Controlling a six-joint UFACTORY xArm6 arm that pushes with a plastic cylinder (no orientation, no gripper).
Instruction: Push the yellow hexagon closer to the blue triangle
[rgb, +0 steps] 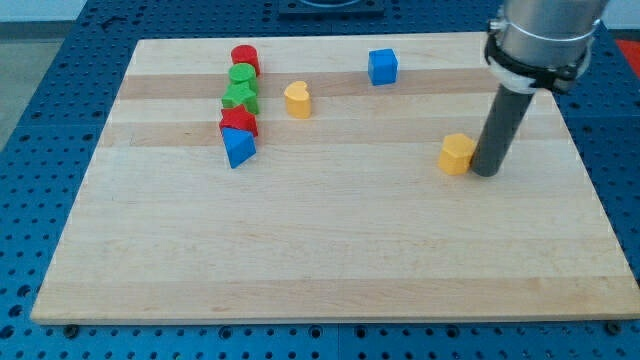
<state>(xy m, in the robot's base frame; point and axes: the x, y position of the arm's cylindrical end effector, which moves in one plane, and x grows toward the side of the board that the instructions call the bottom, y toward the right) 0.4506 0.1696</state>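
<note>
The near half of the wooden table (300, 270) carries no blocks; pale and darker planks run from left to right across it, and a blue perforated surface (40, 150) surrounds it on all sides.

Right of centre, about midway between near and far edges, stands the yellow hexagon (456, 154). It is a short, thick prism, yellow-orange, with a flat top face and angled side faces; the faces turned toward the viewer are a shade darker than the top. It sits upright and flat on the table.

My tip (486, 172) rests immediately to the right of the yellow hexagon, touching it or very nearly so; the exact contact cannot be resolved. The rod is dark, upright, and rises into a grey cylindrical housing at the upper right. No hand is fitted, so there is nothing to spread or press together.

Well apart to the left lies the blue triangle (238, 148). Directly behind it, in a close column running away from the viewer: a red block (240, 123), a green star-like block (240, 97), a green block (243, 75), and a red cylinder (245, 57).

Right of that column is a yellow heart (297, 98). Farther back, near centre, is a blue cube (382, 66).
</note>
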